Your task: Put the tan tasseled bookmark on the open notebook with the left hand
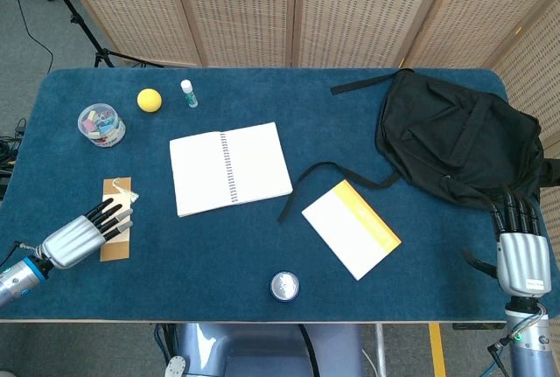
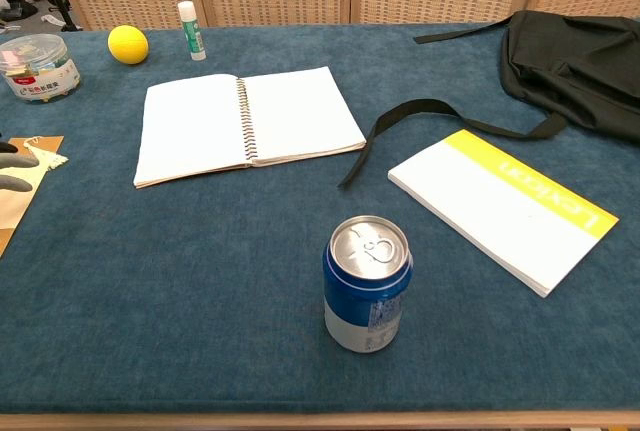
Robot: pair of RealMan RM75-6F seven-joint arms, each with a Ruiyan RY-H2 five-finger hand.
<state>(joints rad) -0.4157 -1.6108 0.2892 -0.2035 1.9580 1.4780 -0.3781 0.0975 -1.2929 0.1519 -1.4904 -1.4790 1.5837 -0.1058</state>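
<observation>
The tan bookmark [image 1: 115, 199] with a pale tassel [image 1: 123, 189] lies flat near the table's left edge. My left hand [image 1: 80, 235] lies low over its near half, fingers spread and extended across the card, holding nothing. In the chest view only its fingertips [image 2: 14, 166] show at the left border, over the bookmark [image 2: 22, 201]. The open spiral notebook [image 1: 229, 168] lies to the right of the bookmark, pages blank. My right hand [image 1: 522, 254] hovers at the table's right front edge, fingers straight, holding nothing.
A blue can [image 1: 284, 287] stands near the front edge. A white and yellow pad [image 1: 351, 228] lies right of centre, with a black backpack [image 1: 455, 136] and its strap [image 1: 315, 180] behind. A tub of clips [image 1: 101, 124], a yellow ball [image 1: 150, 100] and a glue stick [image 1: 189, 93] stand at the back left.
</observation>
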